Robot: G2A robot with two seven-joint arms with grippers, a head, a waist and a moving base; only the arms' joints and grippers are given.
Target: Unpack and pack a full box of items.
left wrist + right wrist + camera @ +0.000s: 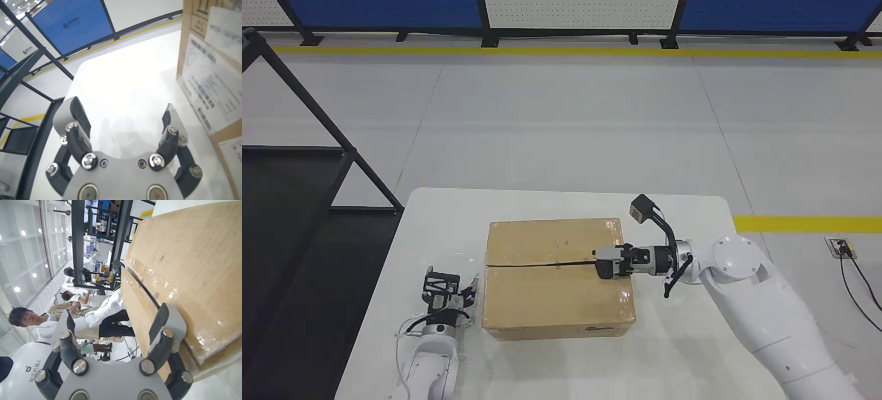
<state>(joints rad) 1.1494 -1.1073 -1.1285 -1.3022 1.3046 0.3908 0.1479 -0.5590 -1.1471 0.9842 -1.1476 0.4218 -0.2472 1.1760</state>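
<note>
A brown cardboard box (542, 290) sits closed in the middle of the white table (682, 350), with a taped seam along its top. My right gripper (604, 263) hovers open at the seam's right end. In the right wrist view one finger (160, 321) rests on the box top (189, 266) by the seam, and the edge of one flap (136, 313) stands between the jaws of the right gripper (113, 321). My left gripper (449, 291) is open and empty over the table, left of the box. The left gripper (122, 113) sees the box's labelled side (208, 75).
A black metal rack (302, 200) stands off the table's left edge. Bare table surface lies in front of and to the right of the box. Blue and white panels (382, 12) line the far floor.
</note>
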